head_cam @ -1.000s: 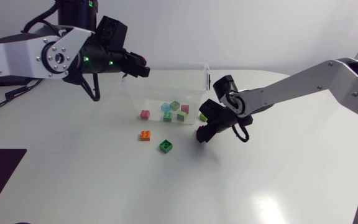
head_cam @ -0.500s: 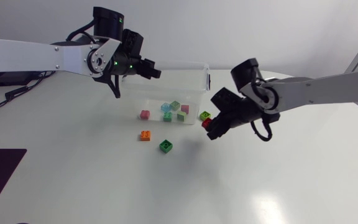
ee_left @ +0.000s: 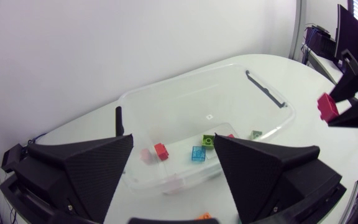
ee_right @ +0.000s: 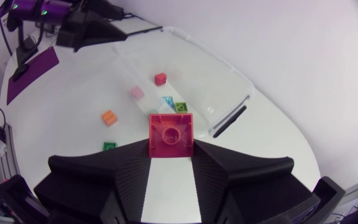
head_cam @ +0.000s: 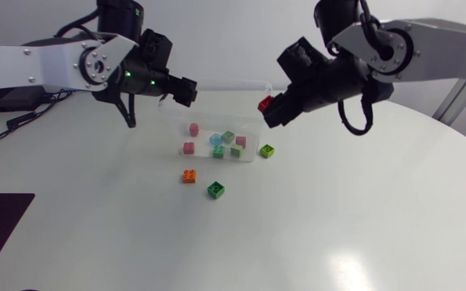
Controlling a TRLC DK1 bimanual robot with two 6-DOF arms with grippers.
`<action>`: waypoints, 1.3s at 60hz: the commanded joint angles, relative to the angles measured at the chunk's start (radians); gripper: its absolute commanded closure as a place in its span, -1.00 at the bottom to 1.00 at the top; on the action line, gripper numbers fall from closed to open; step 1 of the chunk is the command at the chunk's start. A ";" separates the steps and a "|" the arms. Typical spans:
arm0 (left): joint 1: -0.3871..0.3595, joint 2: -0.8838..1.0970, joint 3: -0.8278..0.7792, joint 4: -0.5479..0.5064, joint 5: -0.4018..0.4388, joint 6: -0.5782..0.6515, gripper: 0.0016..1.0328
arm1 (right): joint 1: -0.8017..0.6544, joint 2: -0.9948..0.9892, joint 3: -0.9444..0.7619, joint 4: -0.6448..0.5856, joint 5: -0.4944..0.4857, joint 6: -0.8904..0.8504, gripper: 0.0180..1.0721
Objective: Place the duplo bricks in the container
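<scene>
Red brick [ee_right: 171, 135], lower part hidden, clenched between right fingers [ee_right: 123, 180]; left fingers [ee_left: 79, 168] released, container [ee_left: 185, 99] ahead.

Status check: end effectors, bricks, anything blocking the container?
Left end effector open, empty, at container. Right end effector shut on red brick, raised by its rim. Orange brick, green brick, lime brick outside on table. Nothing blocking.

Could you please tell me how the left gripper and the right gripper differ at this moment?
The left gripper is open and empty, while the right gripper is shut on a red brick. The left gripper hangs over one end of the container; the right gripper is by the opposite end. Both are black, wedge-fingered and held up off the table.
</scene>
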 commanded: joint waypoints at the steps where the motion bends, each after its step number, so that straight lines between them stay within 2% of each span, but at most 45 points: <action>1: 0.005 -0.099 -0.074 -0.036 0.002 0.007 -0.82 | 0.018 0.065 0.077 -0.021 0.023 0.039 0.58; 10: 0.020 -0.188 -0.200 -0.091 0.027 0.021 -0.79 | 0.021 0.183 0.218 -0.035 0.040 0.076 0.58; 23: 0.043 -0.228 -0.361 -0.090 0.064 0.028 -0.77 | 0.023 0.306 0.353 -0.038 0.057 0.108 0.58; 29: 0.041 -0.221 -0.439 -0.041 0.064 0.025 -0.77 | 0.026 0.354 0.408 -0.047 0.068 0.119 0.58; 43: 0.006 -0.103 -0.459 -0.004 0.067 -0.013 -0.77 | 0.012 0.481 0.526 -0.058 0.085 0.131 0.56; 56: -0.020 0.030 -0.384 0.004 0.067 -0.082 -0.76 | -0.014 0.611 0.669 -0.102 0.101 0.142 -0.13; 61: -0.028 0.081 -0.345 0.004 0.067 -0.122 -0.76 | -0.017 0.624 0.698 -0.113 0.108 0.151 -0.54; 64: -0.034 0.104 -0.327 0.002 0.067 -0.139 -0.76 | -0.017 0.621 0.701 -0.119 0.109 0.154 -0.70; 72: -0.043 0.162 -0.263 -0.001 0.064 -0.189 -0.76 | -0.017 0.571 0.655 -0.132 0.111 0.162 -0.80; 78: -0.055 0.223 -0.198 -0.042 0.059 -0.226 -0.76 | -0.011 0.486 0.538 -0.112 0.115 0.177 -0.80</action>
